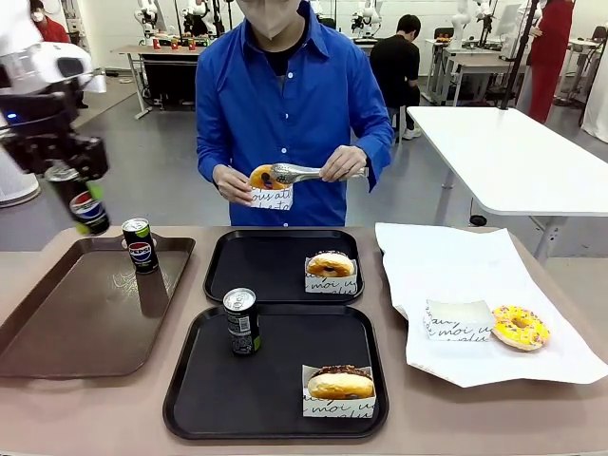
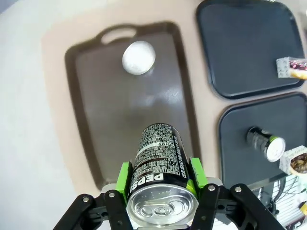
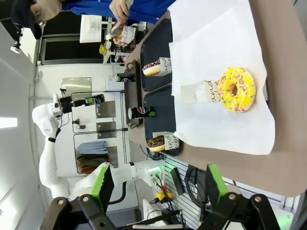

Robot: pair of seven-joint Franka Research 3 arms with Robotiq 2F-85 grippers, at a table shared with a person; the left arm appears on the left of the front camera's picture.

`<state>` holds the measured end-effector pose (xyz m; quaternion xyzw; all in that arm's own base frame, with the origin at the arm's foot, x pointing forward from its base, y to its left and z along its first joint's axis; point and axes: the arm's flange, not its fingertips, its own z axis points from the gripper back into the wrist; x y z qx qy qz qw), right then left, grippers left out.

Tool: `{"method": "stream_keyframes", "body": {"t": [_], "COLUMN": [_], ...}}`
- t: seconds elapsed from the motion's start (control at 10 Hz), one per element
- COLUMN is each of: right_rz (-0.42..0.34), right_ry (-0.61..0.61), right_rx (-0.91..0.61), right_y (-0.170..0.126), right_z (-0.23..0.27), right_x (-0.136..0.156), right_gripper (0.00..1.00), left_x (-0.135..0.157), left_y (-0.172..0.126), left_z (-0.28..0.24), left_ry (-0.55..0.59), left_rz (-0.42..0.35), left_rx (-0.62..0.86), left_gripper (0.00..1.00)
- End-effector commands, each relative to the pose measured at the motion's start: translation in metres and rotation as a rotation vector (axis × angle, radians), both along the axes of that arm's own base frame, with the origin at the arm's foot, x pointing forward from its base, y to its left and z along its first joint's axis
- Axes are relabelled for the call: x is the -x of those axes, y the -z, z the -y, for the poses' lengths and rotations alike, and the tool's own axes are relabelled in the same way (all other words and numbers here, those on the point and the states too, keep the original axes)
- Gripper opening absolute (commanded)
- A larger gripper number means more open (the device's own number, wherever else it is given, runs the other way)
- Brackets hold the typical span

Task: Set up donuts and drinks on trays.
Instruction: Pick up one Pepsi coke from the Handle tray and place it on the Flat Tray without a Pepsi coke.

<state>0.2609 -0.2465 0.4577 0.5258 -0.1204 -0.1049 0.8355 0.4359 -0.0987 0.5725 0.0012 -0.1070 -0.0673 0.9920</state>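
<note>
My left gripper (image 1: pixel 74 177) is shut on a black Pepsi can (image 1: pixel 88 211), held tilted in the air above the brown tray's (image 1: pixel 66 323) far left corner. From the left wrist, the can (image 2: pixel 160 160) sits between the green pads (image 2: pixel 124 177). A second can (image 1: pixel 141 245) stands on the brown tray. The near black tray (image 1: pixel 199 380) holds a can (image 1: pixel 241 321) and a sleeved donut (image 1: pixel 340 384). On the far black tray (image 1: pixel 256 275) lies another sleeved donut (image 1: pixel 331 265). My right gripper (image 3: pixel 158 184) is open and holds nothing, off the table's side.
The person at the far side holds a sleeved donut (image 1: pixel 267 183) and metal tongs (image 1: pixel 299 173). On white paper (image 1: pixel 446 275) at the right lie a yellow sprinkled donut (image 1: pixel 519 327) and an empty sleeve (image 1: pixel 458 321).
</note>
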Motion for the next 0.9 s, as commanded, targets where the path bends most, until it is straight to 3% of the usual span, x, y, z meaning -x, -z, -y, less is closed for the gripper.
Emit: {"method": "stream_keyframes", "body": {"t": [0.0, 0.4, 0.6, 0.7, 0.8], "right_rz": [0.002, 0.002, 0.002, 0.002, 0.002], "right_ry": [-0.012, -0.012, -0.012, -0.012, -0.012], "right_rx": [-0.001, -0.001, -0.001, -0.001, -0.001], "right_y": [0.001, 0.001, 0.001, 0.001, 0.001], "right_z": [0.001, 0.001, 0.001, 0.001, 0.001], "right_x": [0.002, 0.002, 0.002, 0.002, 0.002], "right_gripper": [1.0, 1.0, 1.0, 1.0, 1.0], "left_x": [-0.035, -0.088, -0.093, -0.096, -0.085], "left_y": [0.0, 0.042, 0.067, 0.081, 0.076], "left_z": [0.025, 0.102, 0.118, 0.122, 0.107], "left_ry": [0.005, 0.133, 0.165, 0.186, 0.213], "left_rz": [0.007, -0.041, -0.075, -0.126, -0.185], "left_rx": [0.009, 0.039, 0.054, 0.047, 0.047], "left_gripper": [0.59, 0.59, 0.59, 0.59, 0.59]}}
